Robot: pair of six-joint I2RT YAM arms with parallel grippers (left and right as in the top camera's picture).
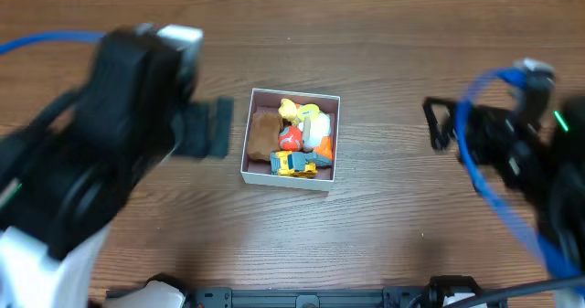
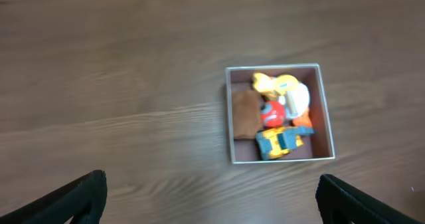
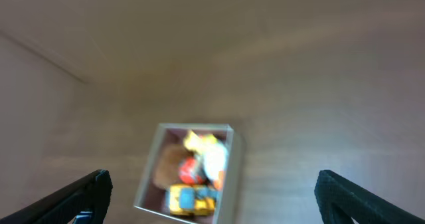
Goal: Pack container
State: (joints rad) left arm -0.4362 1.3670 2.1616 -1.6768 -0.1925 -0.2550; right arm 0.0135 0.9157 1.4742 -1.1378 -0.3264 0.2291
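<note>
The container [image 1: 259, 173], a square white box with a dusty pink inside, stands mid-table. It holds several toys: a yellow and blue vehicle [image 1: 294, 165], a red toy [image 1: 290, 139], a yellow and white toy [image 1: 309, 118] and a brown one [image 1: 264, 132]. It also shows in the left wrist view [image 2: 230, 124] and, blurred, in the right wrist view [image 3: 149, 174]. My left gripper [image 1: 208, 128] is open and empty, raised just left of the container. My right gripper [image 1: 441, 123] is open and empty, well right of it.
The wooden table [image 1: 384, 52] surrounds the container. A blue cable [image 1: 480, 175] loops along the right arm. A black bar [image 1: 311, 297] runs along the front edge.
</note>
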